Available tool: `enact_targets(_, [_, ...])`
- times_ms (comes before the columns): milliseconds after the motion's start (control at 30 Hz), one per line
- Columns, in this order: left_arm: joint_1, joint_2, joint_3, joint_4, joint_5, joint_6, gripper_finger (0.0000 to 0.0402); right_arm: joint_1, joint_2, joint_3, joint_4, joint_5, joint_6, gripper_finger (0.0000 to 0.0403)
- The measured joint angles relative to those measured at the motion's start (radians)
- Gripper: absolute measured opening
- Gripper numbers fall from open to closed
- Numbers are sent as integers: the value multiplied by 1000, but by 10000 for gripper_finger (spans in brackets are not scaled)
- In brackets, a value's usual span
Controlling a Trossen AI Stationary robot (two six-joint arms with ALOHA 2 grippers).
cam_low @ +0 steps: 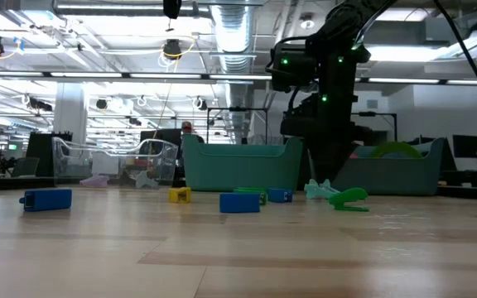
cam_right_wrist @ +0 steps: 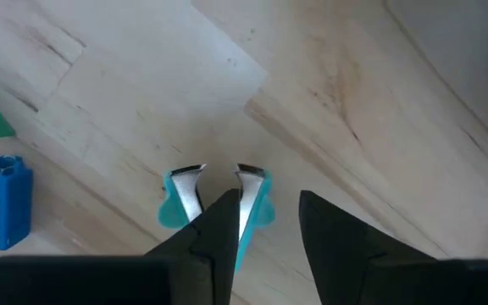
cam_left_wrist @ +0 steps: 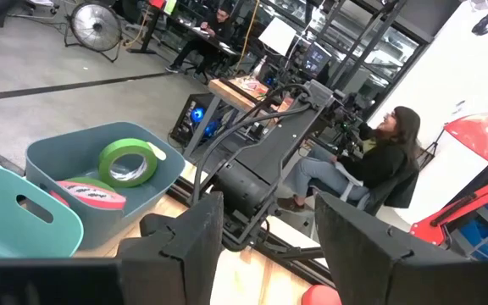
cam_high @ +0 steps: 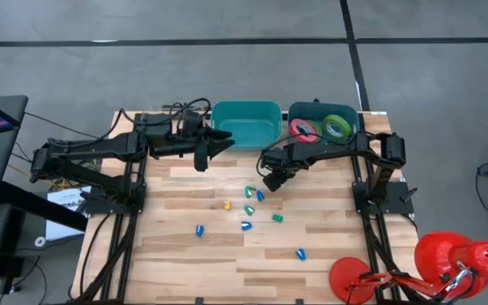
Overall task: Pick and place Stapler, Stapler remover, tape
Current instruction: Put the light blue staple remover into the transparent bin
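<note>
Left gripper (cam_high: 224,144) is up by the near rim of the teal bin (cam_high: 246,124), fingers a moderate gap apart with nothing in them. Middle of the table (cam_high: 185,254) is scattered with little blue, green and yellow staplers (cam_high: 200,230). Right gripper (cam_high: 271,181) points down at a teal staple remover (cam_right_wrist: 214,199) lying on the wood, fingers parted a bit, one finger over it; can't tell if it's gripping. Far right, the grey-blue bin (cam_high: 356,119) has the pink tape (cam_high: 303,130) and green tape (cam_high: 338,126) inside.
</note>
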State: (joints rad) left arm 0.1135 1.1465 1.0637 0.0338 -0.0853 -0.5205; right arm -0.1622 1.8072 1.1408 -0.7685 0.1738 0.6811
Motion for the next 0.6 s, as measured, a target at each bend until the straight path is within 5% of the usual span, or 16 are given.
enact_targets(600, [0,0,0,0,0,0,178,-17,0,0,0,-44,-10,77])
